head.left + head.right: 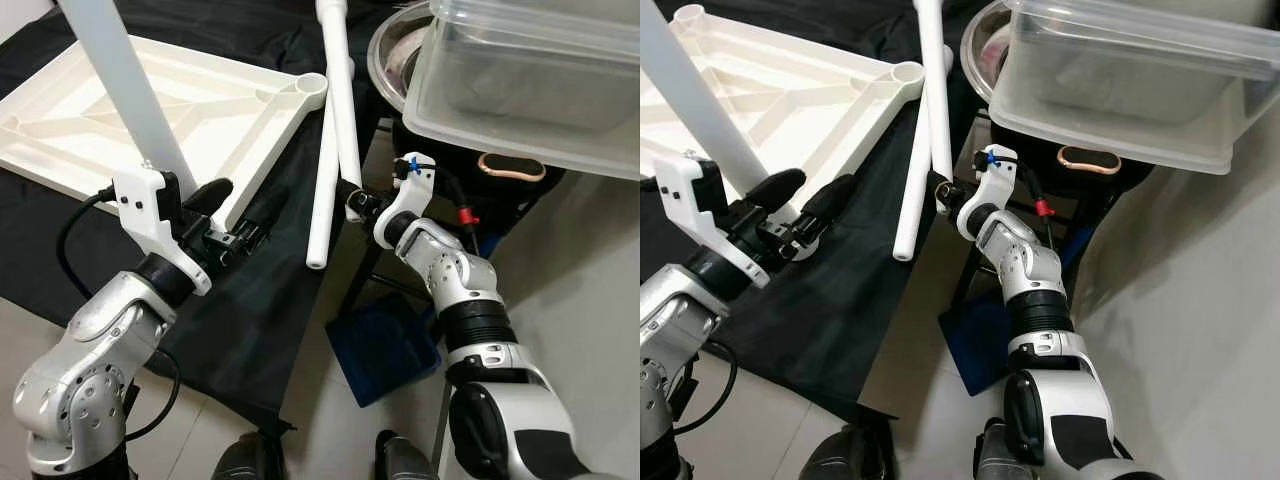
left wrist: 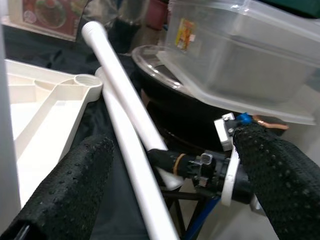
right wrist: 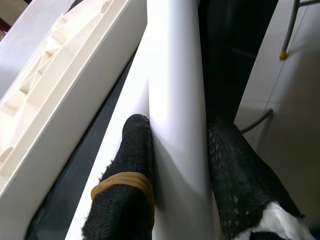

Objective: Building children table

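Right gripper [image 3: 175, 175] clamped on long white plastic table leg [image 1: 341, 90], beside second leg [image 1: 322, 190]. Left gripper [image 1: 240, 205] fingers apart near upturned white ribbed tabletop [image 1: 150, 120].

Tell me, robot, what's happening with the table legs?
Right gripper shut on one white leg. Left gripper open, empty. Second leg lies beside the tabletop. Nothing blocking.

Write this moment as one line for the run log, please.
stage: leg pickup | right end effector: shut on table leg | left end effector: open, empty | tabletop: upside down on black cloth
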Controlling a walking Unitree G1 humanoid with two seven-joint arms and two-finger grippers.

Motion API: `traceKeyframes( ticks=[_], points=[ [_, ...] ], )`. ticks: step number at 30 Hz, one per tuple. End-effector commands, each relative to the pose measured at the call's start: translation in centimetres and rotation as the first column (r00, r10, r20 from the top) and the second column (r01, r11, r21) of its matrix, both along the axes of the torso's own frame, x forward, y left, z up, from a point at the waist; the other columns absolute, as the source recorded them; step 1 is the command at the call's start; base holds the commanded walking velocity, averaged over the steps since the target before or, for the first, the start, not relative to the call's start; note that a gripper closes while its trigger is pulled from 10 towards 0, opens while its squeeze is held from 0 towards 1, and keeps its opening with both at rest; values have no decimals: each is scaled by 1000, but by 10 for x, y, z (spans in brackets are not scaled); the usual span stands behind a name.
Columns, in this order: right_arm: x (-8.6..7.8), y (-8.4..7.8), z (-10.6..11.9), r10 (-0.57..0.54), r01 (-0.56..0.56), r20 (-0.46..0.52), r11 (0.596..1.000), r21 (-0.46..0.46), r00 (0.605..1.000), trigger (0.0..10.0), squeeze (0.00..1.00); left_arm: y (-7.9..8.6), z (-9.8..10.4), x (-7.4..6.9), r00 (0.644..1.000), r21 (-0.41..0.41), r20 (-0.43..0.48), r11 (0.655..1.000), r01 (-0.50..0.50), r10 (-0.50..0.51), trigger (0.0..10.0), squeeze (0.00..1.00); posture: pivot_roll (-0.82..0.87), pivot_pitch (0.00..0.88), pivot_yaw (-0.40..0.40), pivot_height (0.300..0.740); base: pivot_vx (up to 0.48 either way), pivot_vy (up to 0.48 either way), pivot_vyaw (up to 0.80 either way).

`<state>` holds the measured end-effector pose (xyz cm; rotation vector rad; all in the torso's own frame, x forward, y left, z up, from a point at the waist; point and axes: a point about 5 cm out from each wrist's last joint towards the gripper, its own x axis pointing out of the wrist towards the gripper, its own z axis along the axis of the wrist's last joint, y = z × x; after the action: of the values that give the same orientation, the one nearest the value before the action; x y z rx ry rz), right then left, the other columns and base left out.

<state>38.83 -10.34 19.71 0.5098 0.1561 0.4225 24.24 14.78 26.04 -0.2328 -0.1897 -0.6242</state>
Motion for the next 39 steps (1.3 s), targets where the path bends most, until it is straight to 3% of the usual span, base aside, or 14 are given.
traceKeyframes(
  ticks=[1, 3, 8, 18, 22, 29, 39],
  points=[
    [-1, 7, -1, 12, -11, -36, 999, 44, 999, 0, 0, 0, 3, -7, 999, 6, 30, 999, 35, -35, 10000, 0, 27, 237, -20, 740, 0, 0, 0],
    [-3, 17, 2, 46, -40, -68, 995, 89, 997, 0, 0, 2, 6, -9, 998, 7, 48, 999, 47, -47, 10000, 0, 28, 234, -24, 740, 0, 0, 0],
    [-4, 28, 12, 69, -57, -129, 994, 93, 989, 0, 0, 2, 6, -14, 996, 17, 60, 997, 72, -73, 10000, 0, 21, 234, -32, 740, 0, 0, 0],
    [-4, 38, 23, 47, -27, -165, 992, 120, 985, 0, 0, -4, 5, -17, 991, 8, 72, 994, 111, -111, 10000, 0, 18, 231, -41, 740, 0, 0, 0],
    [-3, 37, 29, 31, -11, -132, 989, 147, 991, 0, 0, -7, 5, -17, 990, -3, 70, 993, 121, -120, 10000, 0, 17, 232, -41, 740, 0, 0, 0],
    [-10, 30, 67, 66, -98, 122, 954, 282, 990, 0, 0, -15, 1, -15, 989, -29, 66, 990, 137, -135, 10000, 0, 8, 228, -41, 740, 0, 0, 0],
    [-17, 21, 69, 87, -131, 185, 962, 241, 979, 0, 0, -18, -3, -11, 993, -48, 59, 993, 110, -107, 10000, 0, 2, 220, -33, 740, 0, 0, 0]
  ],
)
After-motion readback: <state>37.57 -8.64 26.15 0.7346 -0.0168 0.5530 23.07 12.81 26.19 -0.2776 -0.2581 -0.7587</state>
